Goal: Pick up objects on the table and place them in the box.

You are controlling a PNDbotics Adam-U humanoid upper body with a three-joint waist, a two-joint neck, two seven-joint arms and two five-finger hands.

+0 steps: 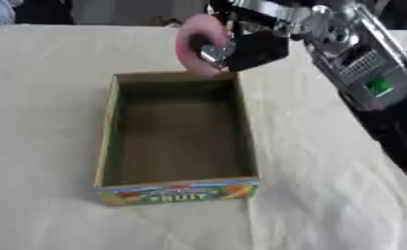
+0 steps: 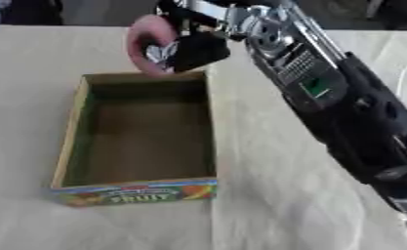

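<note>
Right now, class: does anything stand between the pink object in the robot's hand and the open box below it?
Nothing visible does. The right hand holds the pink object at the far rim of the box, whose inside looks bare.

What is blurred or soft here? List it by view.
Left eye view: the pink object and right hand smear together with motion blur; the box lettering is soft. Right eye view: the same blur; lighting is even, with a dim box interior.
</note>
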